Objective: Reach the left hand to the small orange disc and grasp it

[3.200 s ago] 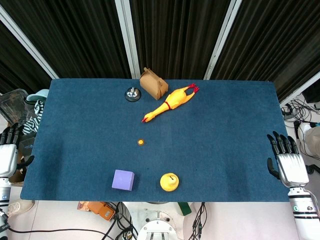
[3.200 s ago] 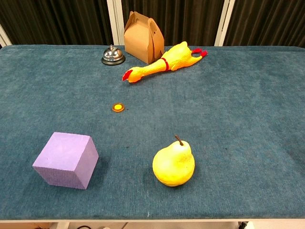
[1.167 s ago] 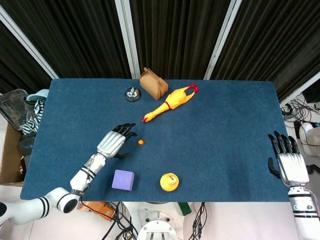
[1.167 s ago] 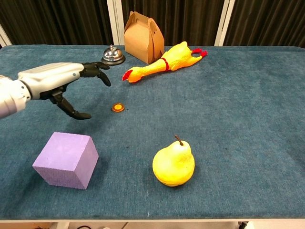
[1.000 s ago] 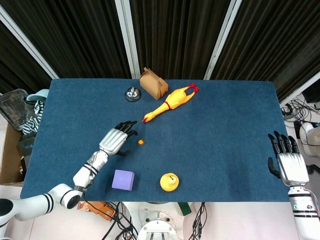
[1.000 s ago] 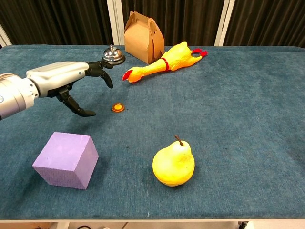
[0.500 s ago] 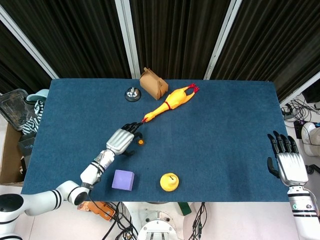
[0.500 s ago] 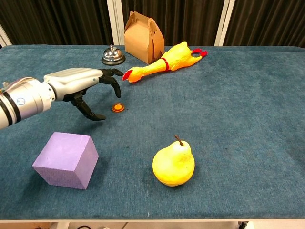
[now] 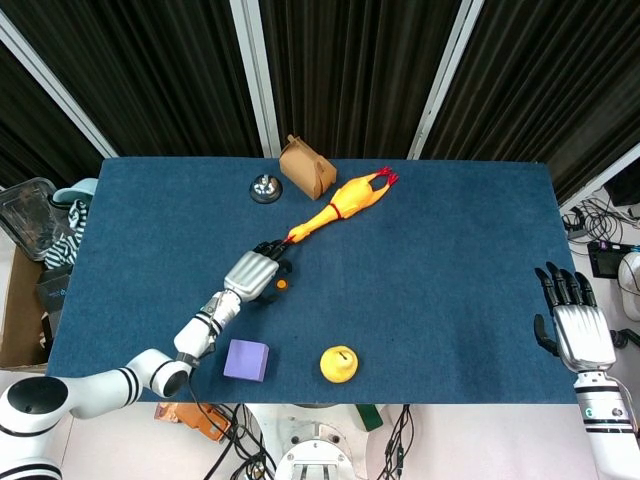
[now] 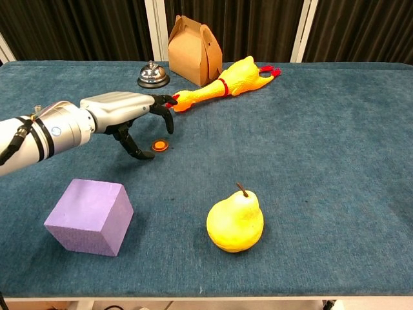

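The small orange disc (image 10: 159,145) (image 9: 282,285) lies flat on the blue table. My left hand (image 10: 132,113) (image 9: 254,271) hovers over it from the left, fingers spread and curved down, the thumb low just left of the disc and the other fingers arched above it. Nothing is held. My right hand (image 9: 572,318) rests open at the right edge of the table, seen only in the head view.
A rubber chicken (image 10: 216,86) lies just beyond the left hand's fingertips. A brown paper box (image 10: 193,41) and a silver bell (image 10: 153,76) stand at the back. A purple cube (image 10: 90,216) and a yellow pear (image 10: 235,221) sit near the front edge.
The left arm came in from the left side and reached across the table. Over the last second the hand moved right, from beside the disc to arching over it.
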